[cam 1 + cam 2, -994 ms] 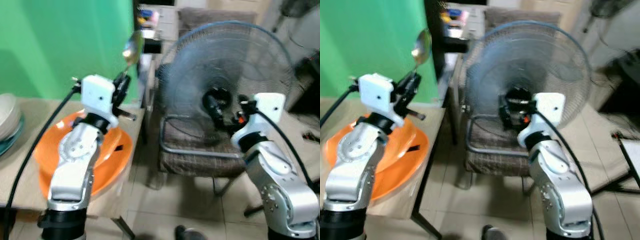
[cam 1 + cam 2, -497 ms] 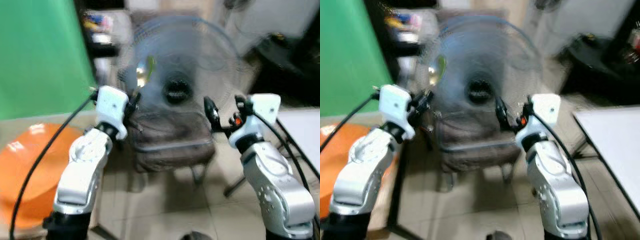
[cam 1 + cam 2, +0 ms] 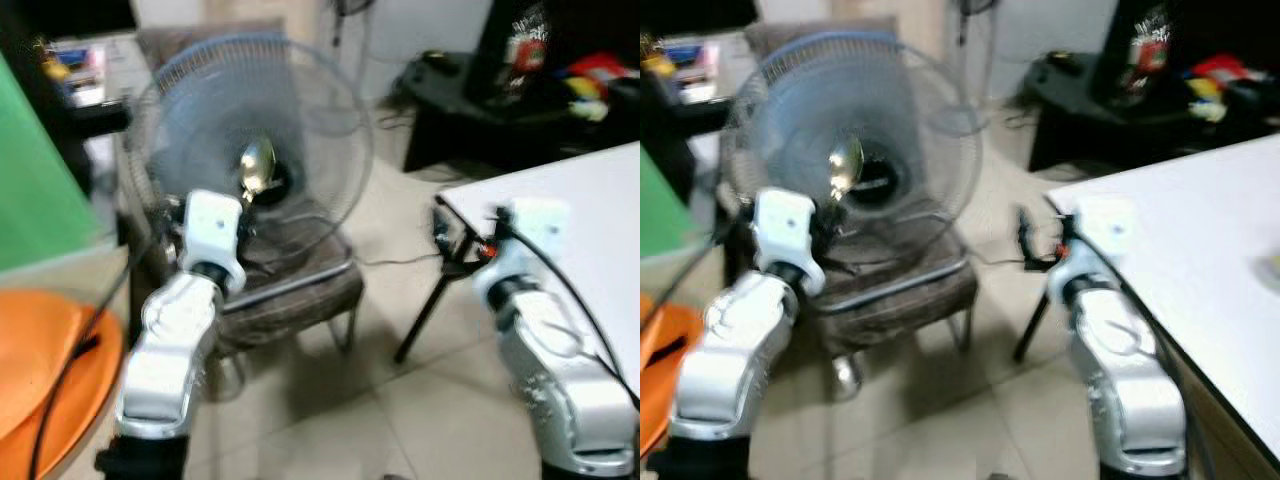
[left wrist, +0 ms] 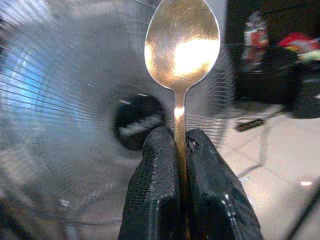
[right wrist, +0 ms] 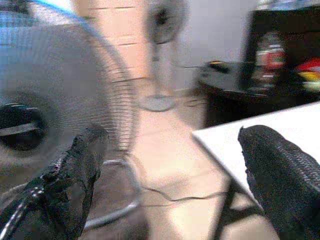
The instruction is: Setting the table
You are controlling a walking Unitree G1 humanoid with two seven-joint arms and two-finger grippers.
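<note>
My left gripper [image 4: 179,150] is shut on the handle of a metal spoon [image 4: 181,50], whose bowl points up in front of the fan; the same spoon [image 3: 254,165] shows above my left wrist in the eye views. My right gripper [image 5: 170,170] is open with nothing between its fingers [image 5: 280,175], held up at the near corner of a white table [image 3: 1200,230] on my right. An orange plate [image 3: 40,360] lies on the table at my lower left.
A standing fan [image 3: 250,140] sits on a brown chair [image 3: 290,290] straight ahead. A green screen [image 3: 30,180] is at the left. A dark table with clutter [image 3: 520,100] stands at the back right. Tiled floor [image 3: 380,400] lies between the chair and the white table.
The whole view has swung to the right: the orange plate and green screen slid to the left edge, and the white table came into view on the right. The spoon stays held.
</note>
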